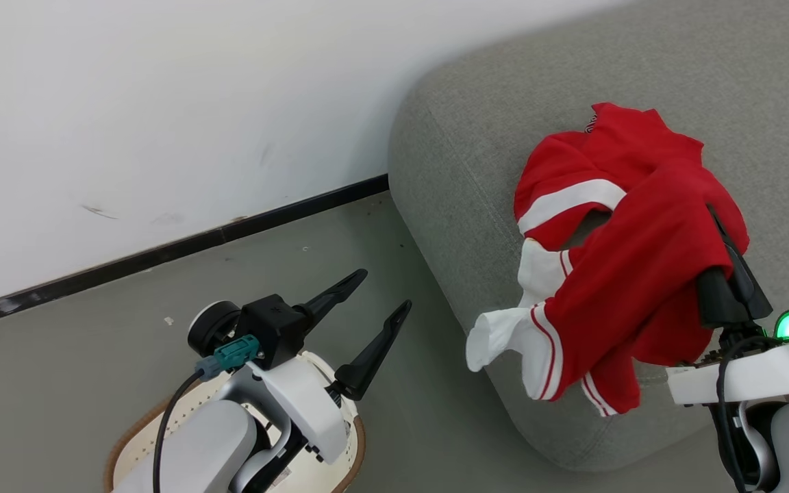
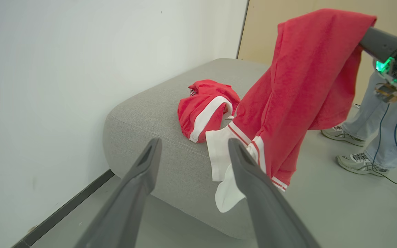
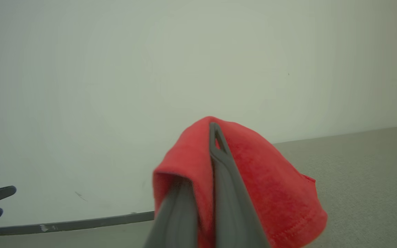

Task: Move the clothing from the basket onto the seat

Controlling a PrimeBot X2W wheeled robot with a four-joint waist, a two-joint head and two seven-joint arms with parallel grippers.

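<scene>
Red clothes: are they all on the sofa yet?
Almost. Done: one crumpled red fabric garment with a white band lies on the grey woven sofa. In hand: the right claw is shut on the second red fabric garment, dangling over the sofa's edge. Still to do: lower it and let go. The open left claw holds nothing.
</scene>
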